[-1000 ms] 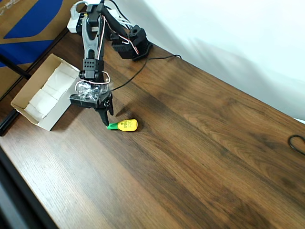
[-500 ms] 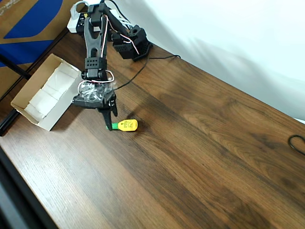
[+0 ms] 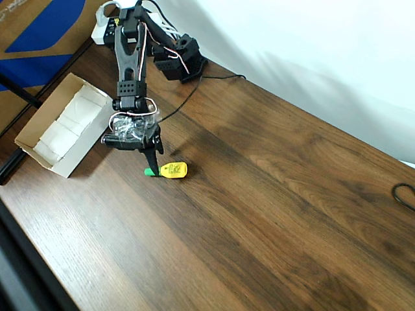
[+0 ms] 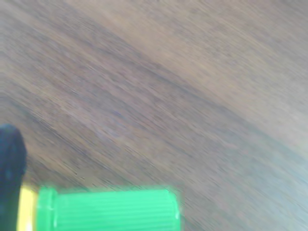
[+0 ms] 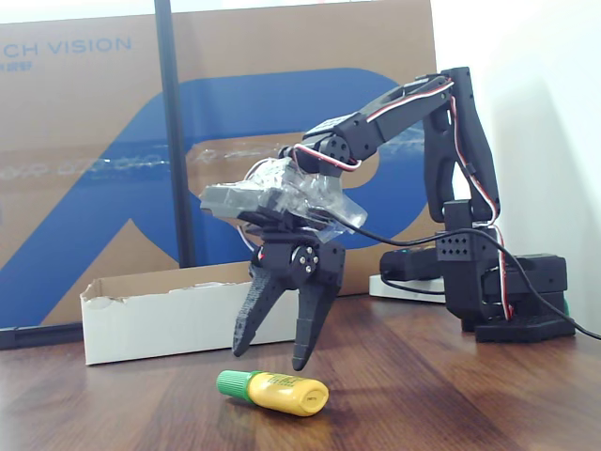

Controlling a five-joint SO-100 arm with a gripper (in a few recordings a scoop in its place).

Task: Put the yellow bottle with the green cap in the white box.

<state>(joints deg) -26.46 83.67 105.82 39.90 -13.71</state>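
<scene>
Gripper (image 5: pixel 278 359) is spread wide and empty, hovering over the yellow bottle (image 5: pixel 273 392) at lower centre. Looks light and slick; you should pinch its flat body.

Arm (image 5: pixel 441 150): matte black printed links, blocky servo housings with small screw holes | wiring: red, white and black leads along the upper link | wrist: clear plastic camera mount | gripper (image 5: pixel 272 357): two tapered black fingers (image 5: pixel 313 324) | base: black block, lower right of the fixed view.
</scene>
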